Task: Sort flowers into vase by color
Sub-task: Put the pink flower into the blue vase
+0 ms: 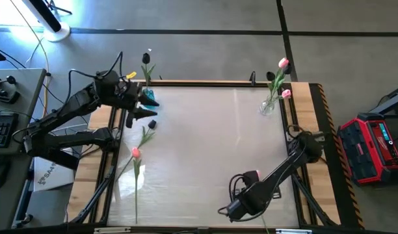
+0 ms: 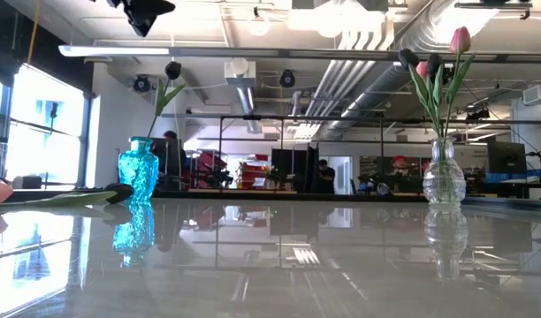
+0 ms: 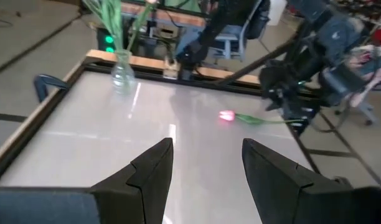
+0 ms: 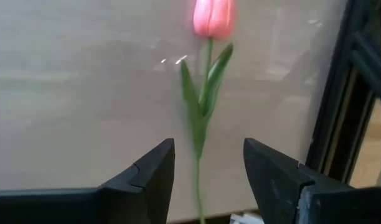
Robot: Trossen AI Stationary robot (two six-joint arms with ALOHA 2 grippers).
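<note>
While apparently empty, both claws (image 3: 206, 171) (image 4: 206, 174) apart.

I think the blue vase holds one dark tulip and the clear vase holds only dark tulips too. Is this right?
Not quite. The blue vase does hold one dark tulip, but the clear vase holds pink tulips. The low view and the high view both show this.
</note>
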